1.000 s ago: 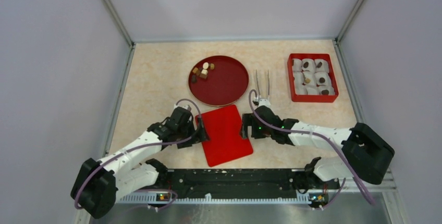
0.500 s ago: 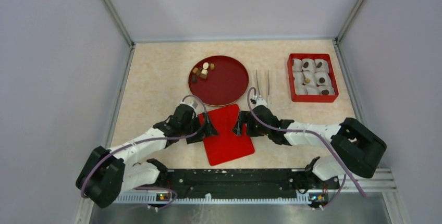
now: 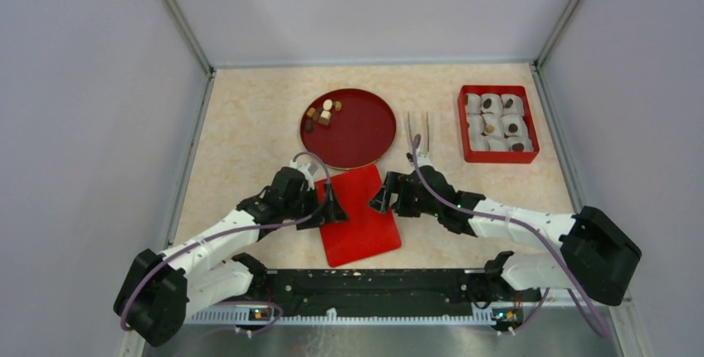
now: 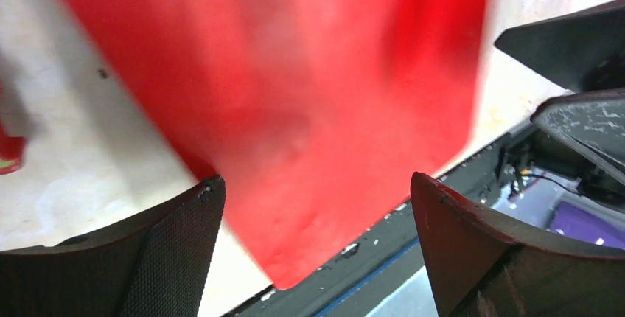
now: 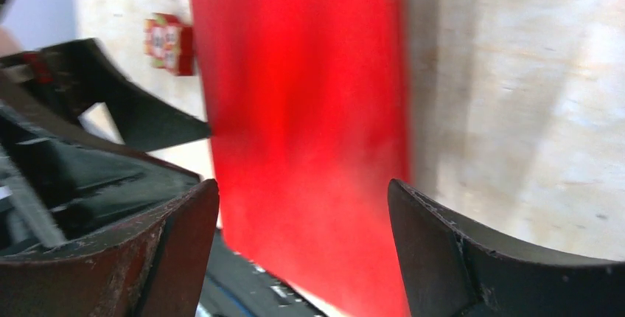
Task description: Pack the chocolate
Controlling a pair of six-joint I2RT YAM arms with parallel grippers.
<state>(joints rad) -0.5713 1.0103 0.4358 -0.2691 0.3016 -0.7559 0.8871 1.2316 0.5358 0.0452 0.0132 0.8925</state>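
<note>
Several chocolate chunks (image 3: 322, 113), dark, tan and white, lie at the upper left of a round red plate (image 3: 357, 137). A red box (image 3: 462, 124) at the far right holds white paper cups, some with a chocolate (image 3: 512, 128) inside. My left gripper (image 3: 332, 206) is open and empty over the left edge of a flat red lid (image 3: 359, 220). My right gripper (image 3: 382, 199) is open and empty over its upper right edge. The lid fills the left wrist view (image 4: 295, 88) between the open left gripper (image 4: 317, 192). It also fills the right wrist view (image 5: 309, 110) ahead of the right gripper (image 5: 302, 199).
Metal tweezers (image 3: 418, 129) lie between the plate and the box. A small red-orange patterned packet (image 5: 169, 43) lies beside the lid's left edge, near the left gripper's fingers (image 5: 140, 122). The black mounting rail (image 3: 374, 286) runs along the near table edge.
Both grippers have closed in on the red lid from its two sides, the left moving right and the right drawing up toward the lid's upper right edge. The lid has barely shifted.
</note>
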